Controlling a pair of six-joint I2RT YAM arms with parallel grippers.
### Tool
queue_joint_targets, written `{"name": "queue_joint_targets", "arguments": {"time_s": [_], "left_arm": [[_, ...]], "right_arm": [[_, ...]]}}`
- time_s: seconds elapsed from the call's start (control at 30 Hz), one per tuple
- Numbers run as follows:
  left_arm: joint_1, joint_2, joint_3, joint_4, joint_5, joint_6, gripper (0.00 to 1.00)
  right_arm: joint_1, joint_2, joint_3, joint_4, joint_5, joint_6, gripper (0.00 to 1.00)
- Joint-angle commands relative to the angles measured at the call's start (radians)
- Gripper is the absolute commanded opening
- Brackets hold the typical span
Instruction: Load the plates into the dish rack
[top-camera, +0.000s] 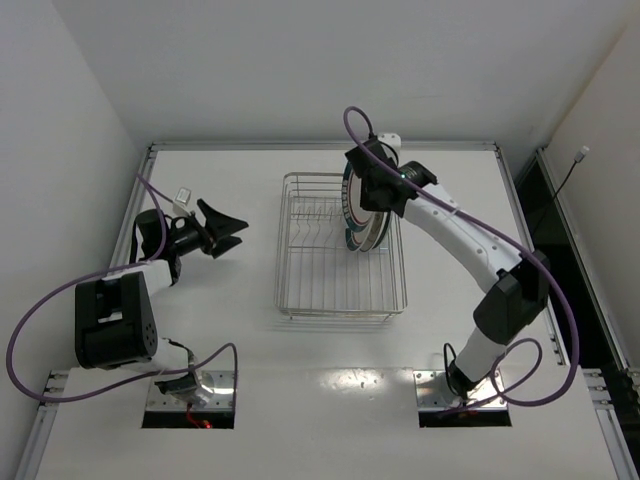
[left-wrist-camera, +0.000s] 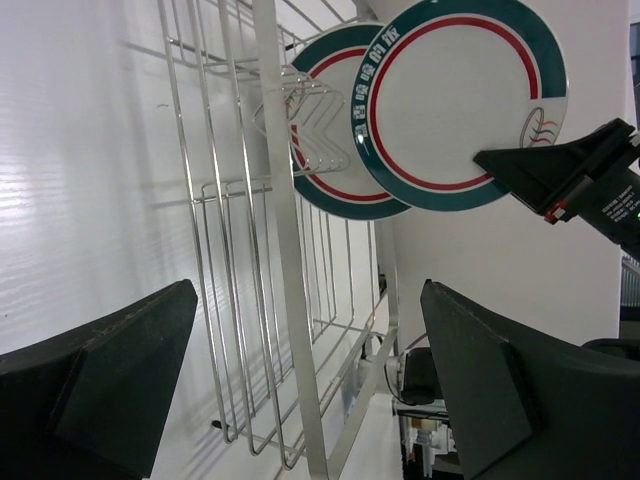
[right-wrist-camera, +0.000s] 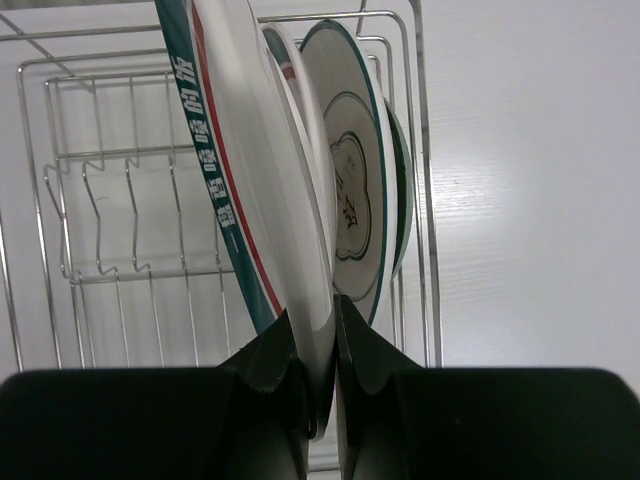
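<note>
Overhead, the white table (top-camera: 250, 350) is the biggest thing, and 1 dish rack (top-camera: 279, 260) sits at its middle, the landmark for all else. It is a silver wire basket with an open grid floor and 1 row of upright tines toward its far end, also seen from the left wrist (left-wrist-camera: 290, 250) and the right wrist (right-wrist-camera: 100, 210).

2 arms flank the rack. The right arm (top-camera: 470, 240) curves in from the rack's right and reaches over its far right corner. The left arm (top-camera: 115, 320) stands well apart to the rack's left.

Plates come next, and all are at the rack's right side, standing on edge. The right wrist view gives 4:
- 1 white plate with a green and red rim band (right-wrist-camera: 240, 170), nearest the camera and gripped, also seen from above (top-camera: 347, 210) and from the left wrist (left-wrist-camera: 460, 100).
- 1 matching banded plate (right-wrist-camera: 300, 120) just behind it, nearly touching, its face clearer from the left wrist (left-wrist-camera: 330, 130).
- 1 white plate with a grey motif (right-wrist-camera: 350, 190) behind that.
- 1 last plate (right-wrist-camera: 402, 200), only a dark sliver at the back, its pattern hidden.

Whether the gripped plate rests on the rack floor cannot be told.

The right gripper (right-wrist-camera: 318, 350) pinches the first plate's rim, fingers close together on either face. The left gripper (top-camera: 232, 232) points toward the rack from its left with jaws spread wide and nothing between them (left-wrist-camera: 310, 370).
</note>
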Motion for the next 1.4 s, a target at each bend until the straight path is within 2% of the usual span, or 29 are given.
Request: {"name": "queue_joint_targets", "arguments": {"time_s": [0.0, 0.27, 0.43, 0.67, 0.73, 0.83, 0.9, 1.03, 1.1, 1.2, 1.37], "left_arm": [[-0.006, -0.028, 0.034, -0.003, -0.002, 0.03, 0.94], [-0.006, -0.019, 0.034, -0.003, -0.002, 0.03, 0.94], [-0.006, -0.01, 0.034, -0.012, -0.002, 0.039, 0.94], [-0.006, -0.001, 0.043, -0.022, -0.002, 0.039, 0.94], [-0.006, -0.001, 0.043, -0.022, -0.002, 0.039, 0.94], [-0.006, 0.009, 0.043, -0.031, -0.002, 0.039, 0.94], [-0.006, 0.009, 0.052, -0.031, -0.002, 0.048, 0.94], [-0.006, 0.009, 0.052, -0.031, -0.002, 0.049, 0.94], [-0.006, 0.009, 0.052, -0.04, -0.002, 0.049, 0.94], [-0.006, 0.018, 0.052, -0.04, -0.002, 0.058, 0.94], [-0.006, 0.018, 0.052, -0.049, -0.002, 0.058, 0.94]], "right_arm": [[0.002, 0.007, 0.059, -0.078, 0.166, -0.042, 0.0], [0.062, 0.108, 0.17, -0.144, 0.24, -0.063, 0.0], [0.099, 0.189, 0.159, -0.153, 0.24, -0.063, 0.0], [0.108, 0.211, 0.09, -0.081, 0.089, -0.031, 0.0], [0.099, 0.173, 0.05, -0.038, 0.032, -0.031, 0.0], [0.075, 0.117, -0.013, 0.078, -0.137, -0.019, 0.07], [0.064, 0.108, -0.034, 0.105, -0.188, -0.005, 0.17], [0.041, 0.085, -0.034, 0.141, -0.3, 0.004, 0.29], [0.032, 0.051, -0.025, 0.161, -0.311, 0.004, 0.43], [0.032, 0.004, 0.001, 0.161, -0.279, -0.005, 0.56], [0.032, -0.061, 0.084, 0.097, -0.125, -0.068, 0.68]]}}
